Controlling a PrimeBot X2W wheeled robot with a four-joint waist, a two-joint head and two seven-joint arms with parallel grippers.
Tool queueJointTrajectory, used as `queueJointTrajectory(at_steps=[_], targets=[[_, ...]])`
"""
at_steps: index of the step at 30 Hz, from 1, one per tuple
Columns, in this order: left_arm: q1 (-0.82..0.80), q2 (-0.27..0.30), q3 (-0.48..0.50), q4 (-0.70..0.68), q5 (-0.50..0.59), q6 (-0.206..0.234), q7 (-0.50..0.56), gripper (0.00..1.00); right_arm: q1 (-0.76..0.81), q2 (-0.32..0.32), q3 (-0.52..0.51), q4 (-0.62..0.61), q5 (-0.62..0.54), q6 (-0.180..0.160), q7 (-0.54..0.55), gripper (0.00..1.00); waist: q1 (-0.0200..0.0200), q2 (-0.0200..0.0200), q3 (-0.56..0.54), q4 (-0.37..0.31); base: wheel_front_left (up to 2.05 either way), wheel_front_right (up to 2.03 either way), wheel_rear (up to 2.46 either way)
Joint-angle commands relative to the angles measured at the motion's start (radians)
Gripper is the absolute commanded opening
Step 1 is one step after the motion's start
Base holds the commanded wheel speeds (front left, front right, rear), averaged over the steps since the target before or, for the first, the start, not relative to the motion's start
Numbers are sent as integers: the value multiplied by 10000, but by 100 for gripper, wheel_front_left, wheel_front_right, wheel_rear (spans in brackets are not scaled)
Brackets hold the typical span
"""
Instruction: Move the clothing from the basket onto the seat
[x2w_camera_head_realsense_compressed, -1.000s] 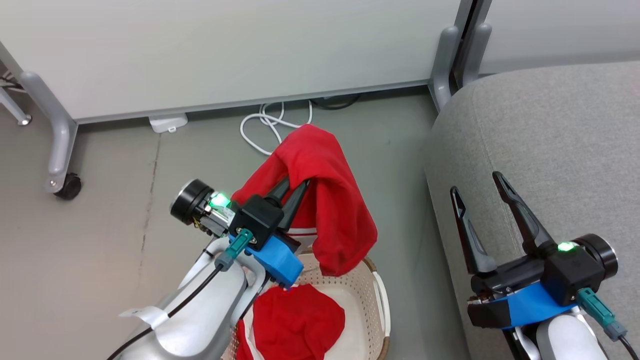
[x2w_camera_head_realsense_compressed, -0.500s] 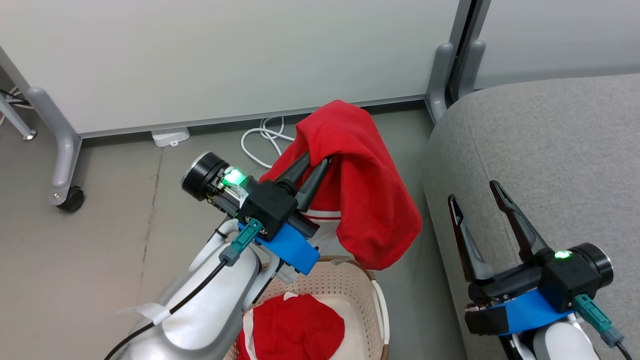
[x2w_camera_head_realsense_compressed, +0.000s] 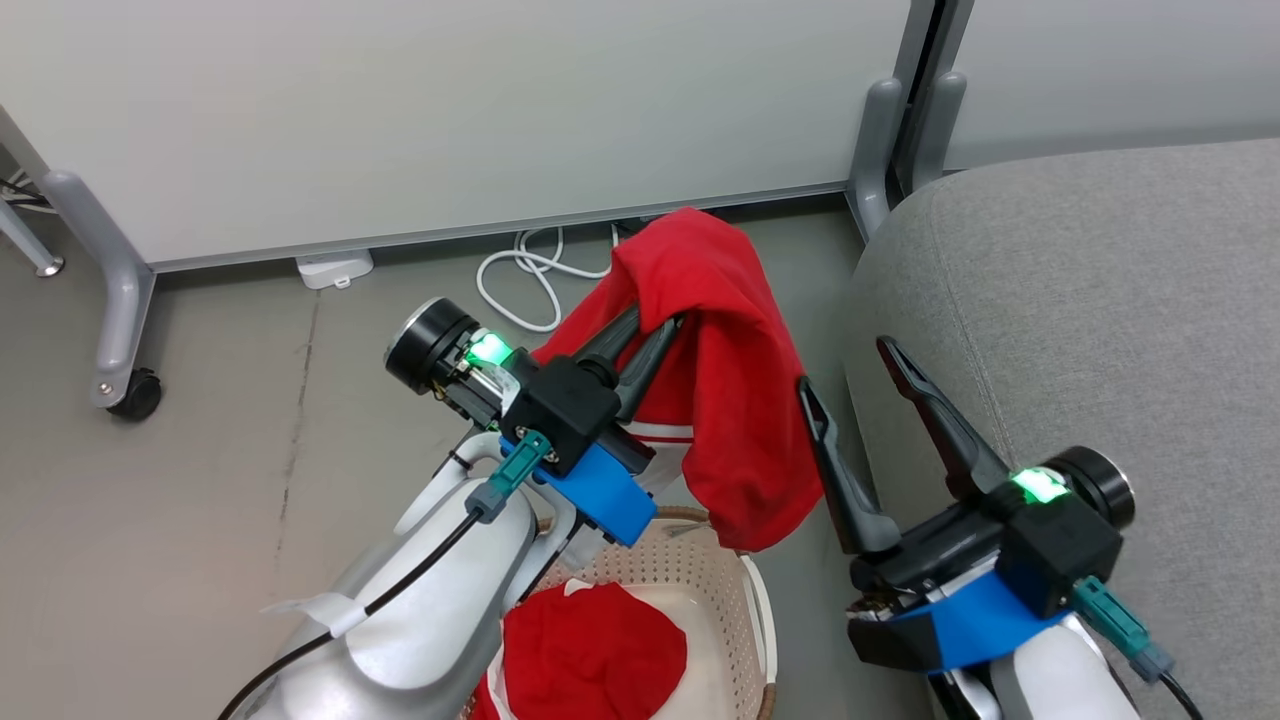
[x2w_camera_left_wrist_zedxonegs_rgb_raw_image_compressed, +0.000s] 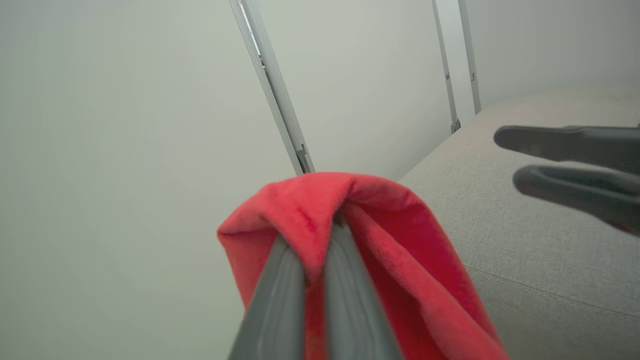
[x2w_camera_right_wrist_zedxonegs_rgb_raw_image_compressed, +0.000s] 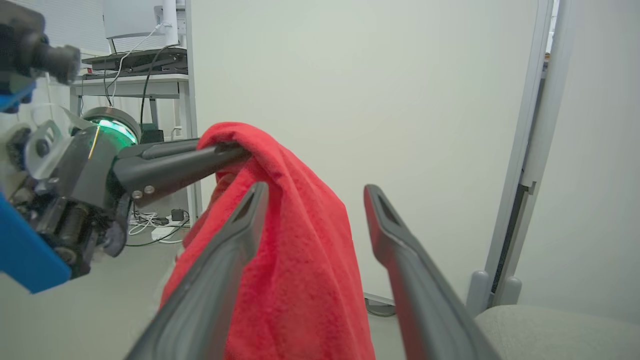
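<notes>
My left gripper (x2w_camera_head_realsense_compressed: 660, 322) is shut on a red garment (x2w_camera_head_realsense_compressed: 730, 390) and holds it in the air above the basket (x2w_camera_head_realsense_compressed: 735, 590); the cloth drapes over its fingertips (x2w_camera_left_wrist_zedxonegs_rgb_raw_image_compressed: 320, 240) and hangs down. A second red garment (x2w_camera_head_realsense_compressed: 590, 650) lies inside the cream basket at the bottom of the head view. My right gripper (x2w_camera_head_realsense_compressed: 845, 365) stands open just right of the hanging cloth, at the left edge of the grey seat (x2w_camera_head_realsense_compressed: 1100, 300). In the right wrist view the red garment (x2w_camera_right_wrist_zedxonegs_rgb_raw_image_compressed: 295, 250) hangs beside the left finger (x2w_camera_right_wrist_zedxonegs_rgb_raw_image_compressed: 225, 260), filling much of the gap between the fingers.
A white partition wall (x2w_camera_head_realsense_compressed: 450, 100) on grey wheeled legs (x2w_camera_head_realsense_compressed: 115, 300) stands behind. White cables (x2w_camera_head_realsense_compressed: 520, 275) and a small white box (x2w_camera_head_realsense_compressed: 335, 268) lie on the grey floor at its foot. A desk with equipment (x2w_camera_right_wrist_zedxonegs_rgb_raw_image_compressed: 135, 60) is in the far background.
My right gripper has swung left, from over the seat to right beside the hanging garment. My left gripper has lifted the garment higher and a little right over the second.
</notes>
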Motion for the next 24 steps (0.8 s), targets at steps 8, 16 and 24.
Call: queueJointTrajectory(at_steps=[8, 16, 24], targets=[[-401, -225, -193, 230, 158, -82, -51, 0, -767, 89, 577, 397, 223, 1, -31, 100, 0, -1, 201, 147, 0, 0, 0], [-611, -458, -367, 344, 220, -91, -51, 0, -1256, 86, 848, 1015, 209, 1, -31, 100, 0, -1, 402, 239, 0, 0, 0], [-660, -669, -547, 163, 205, -59, -51, 0, -1692, 88, 734, 1937, -666, 1, -30, 100, 0, -1, 548, 322, 0, 0, 0]])
